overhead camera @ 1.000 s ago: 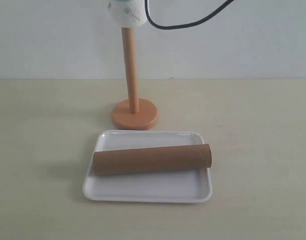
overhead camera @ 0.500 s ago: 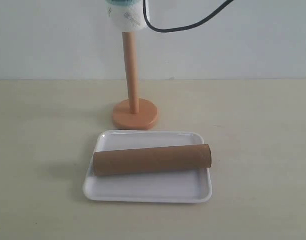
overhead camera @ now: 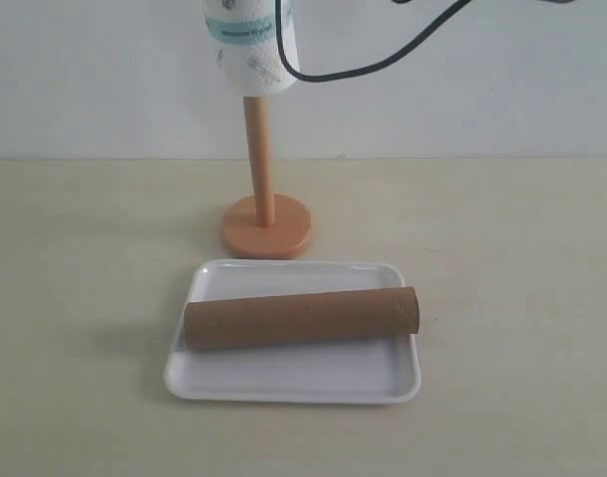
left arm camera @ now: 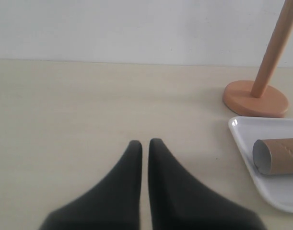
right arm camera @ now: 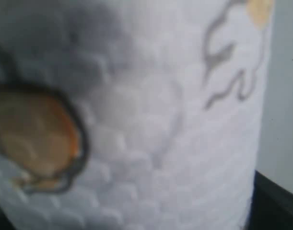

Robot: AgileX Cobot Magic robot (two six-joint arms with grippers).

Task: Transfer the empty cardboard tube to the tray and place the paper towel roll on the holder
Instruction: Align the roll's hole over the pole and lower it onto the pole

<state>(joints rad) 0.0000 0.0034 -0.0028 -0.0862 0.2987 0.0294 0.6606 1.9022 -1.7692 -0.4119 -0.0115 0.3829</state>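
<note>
A: Backdrop status?
B: Plain wall (overhead camera: 502, 89) behind, off-white, bare, flat finish.
A: Work surface?
B: Desk (overhead camera: 522, 318), pale beige, matte, with faint streaks of grain running sideways. It fills the lower part of the exterior view and meets the wall in one straight horizontal line.
A: Lighting?
B: Even and diffuse. One soft shadow (overhead camera: 134, 343) on the desk with blurred edges, and no hard glare on the top.
A: Left wrist view consistent?
B: Yes. Same beige top, same pale wall, same straight join.
</note>
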